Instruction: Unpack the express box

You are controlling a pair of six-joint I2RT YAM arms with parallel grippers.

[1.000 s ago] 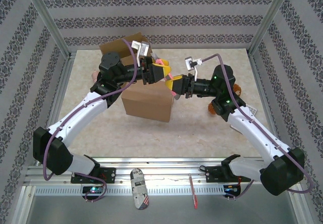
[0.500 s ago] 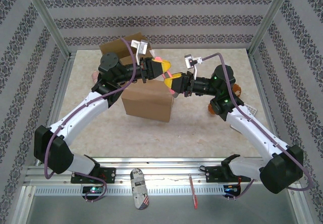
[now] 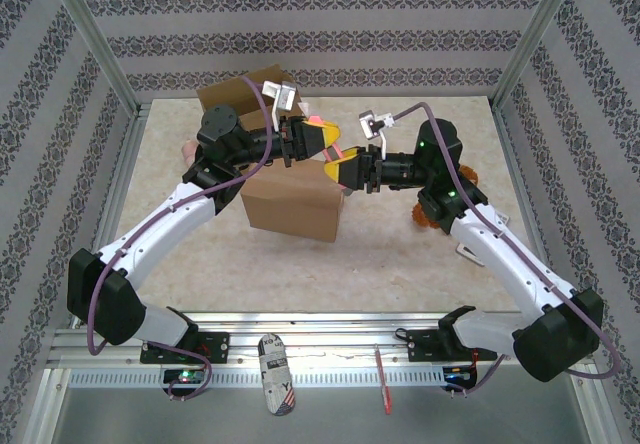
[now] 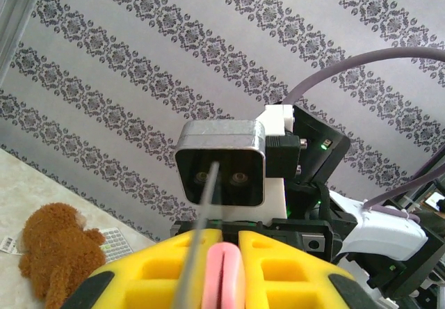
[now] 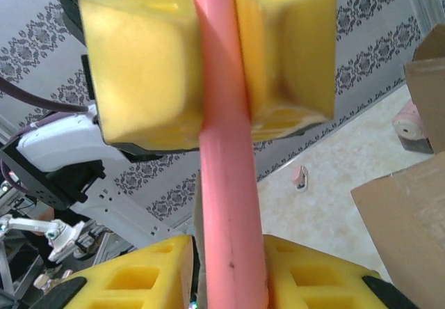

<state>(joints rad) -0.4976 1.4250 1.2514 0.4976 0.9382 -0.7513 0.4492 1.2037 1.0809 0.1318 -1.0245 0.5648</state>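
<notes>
While pink flat strip point(image 5: 224, 156) hangs over brown cardboard box point(image 3: 290, 209), left gripper point(image 3: 322, 140) clamps it; right gripper point(image 3: 350, 169) straddles it, grip unclear; handover to the right gripper pending.

Table point(image 3: 300, 264) with a beige, marbled top. A cardboard box point(image 3: 290, 212) stands near the centre, somewhat toward the far edge, with a flap raised on its far side. A pink roll point(image 5: 410, 124) lies beside the box toward the left edge. A small pale item point(image 5: 299, 177), too small to identify, lies apart on bare table. A brown plush toy point(image 4: 59, 253) sits near the right edge, with a white keyboard just beside it.
</notes>
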